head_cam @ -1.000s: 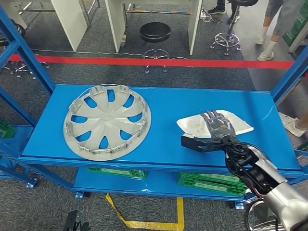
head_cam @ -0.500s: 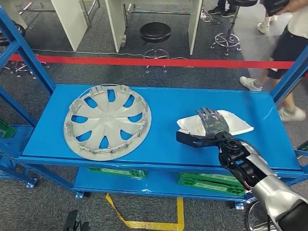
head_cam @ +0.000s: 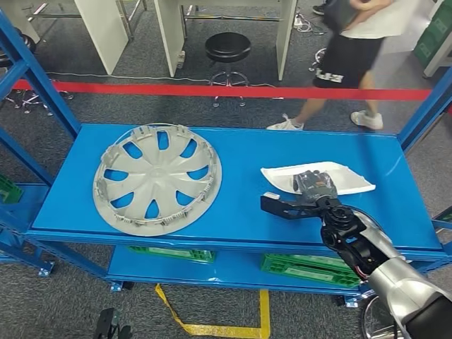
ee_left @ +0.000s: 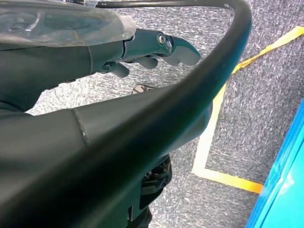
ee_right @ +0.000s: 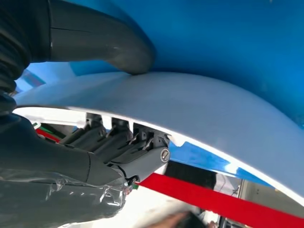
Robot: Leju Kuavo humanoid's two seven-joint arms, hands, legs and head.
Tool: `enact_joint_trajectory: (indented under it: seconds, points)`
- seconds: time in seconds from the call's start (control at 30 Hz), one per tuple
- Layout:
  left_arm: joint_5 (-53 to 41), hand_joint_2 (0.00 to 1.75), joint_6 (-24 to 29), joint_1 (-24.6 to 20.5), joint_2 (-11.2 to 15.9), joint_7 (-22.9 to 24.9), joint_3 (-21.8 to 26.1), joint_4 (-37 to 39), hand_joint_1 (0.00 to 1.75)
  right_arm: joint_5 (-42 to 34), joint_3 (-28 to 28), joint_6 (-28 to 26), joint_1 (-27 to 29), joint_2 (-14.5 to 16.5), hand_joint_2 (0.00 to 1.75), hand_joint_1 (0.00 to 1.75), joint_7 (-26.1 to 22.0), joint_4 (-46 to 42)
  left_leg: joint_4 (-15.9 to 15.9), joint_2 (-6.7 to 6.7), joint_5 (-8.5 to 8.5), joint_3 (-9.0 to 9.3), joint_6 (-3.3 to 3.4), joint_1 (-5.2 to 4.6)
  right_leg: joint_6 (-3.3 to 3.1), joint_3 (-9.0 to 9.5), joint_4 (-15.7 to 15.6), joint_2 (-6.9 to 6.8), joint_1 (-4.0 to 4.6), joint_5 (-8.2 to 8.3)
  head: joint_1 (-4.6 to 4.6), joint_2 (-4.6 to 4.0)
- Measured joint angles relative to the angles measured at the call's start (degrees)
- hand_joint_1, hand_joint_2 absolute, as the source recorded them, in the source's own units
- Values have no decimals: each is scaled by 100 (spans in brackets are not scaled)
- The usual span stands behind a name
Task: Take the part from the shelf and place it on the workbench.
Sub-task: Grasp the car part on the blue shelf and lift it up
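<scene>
The right hand point(head_cam: 314, 187) grips the white plastic part point(head_cam: 341, 176), thumb on one face, fingers point(ee_right: 118, 142) on the other. The hubcap point(head_cam: 157, 176) lies well apart. The left hand point(ee_left: 143, 47) holds nothing, fingers loosely apart.

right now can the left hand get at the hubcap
Probably not yet: the left hand hangs low over the floor, away from the shelf. Nothing lies on or around the hubcap, so the way looks free once the arm lifts.

Blue shelf point(head_cam: 240, 212); silver-grey hubcap point(head_cam: 157, 178) at left, white part point(head_cam: 352, 178) at right. Far floor: red line point(head_cam: 159, 90). Near floor: yellow tape point(head_cam: 213, 328).
</scene>
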Motion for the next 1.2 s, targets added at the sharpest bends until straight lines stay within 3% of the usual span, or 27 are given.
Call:
enact_joint_trajectory:
  seconds: [0.1, 0.23, 0.67, 0.9, 1.2]
  points:
    - [24, 0, -59, 3, 0, -25, 0, 0, 0, -13, -2, 27, -6, 0, 175, 169, 0, 11, 0, 0, 0, 0, 0, 1, 0, -1, 0, 0, 0, 0, -1, 0]
    - [108, 175, -161, 9, 2, -120, 10, 0, 0, -37, -2, 45, -7, 2, 175, 171, 0, 23, 0, 0, 0, 1, 0, 1, 0, 0, 0, 0, 0, 0, -1, 0]
    - [186, 175, -25, 18, 15, -315, 119, 0, 0, -54, -31, -91, 3, 4, 175, 173, 17, 19, 0, 0, 0, 2, 0, 0, 0, 1, 0, 0, 0, 0, -3, 0]
    - [296, 175, 64, 44, 19, -331, 187, 0, 0, 170, -122, -849, 79, 74, 175, 173, 51, -326, 0, 0, 1, 1, 0, 0, 0, 6, 1, 0, 0, 0, 2, 0]
    - [297, 175, 102, 101, 22, -396, 267, 0, 0, 150, -512, -2084, 286, 149, 175, 173, -46, -1886, -1, 0, 0, 1, -1, 1, -1, 0, 1, 3, 1, -1, -2, 0]
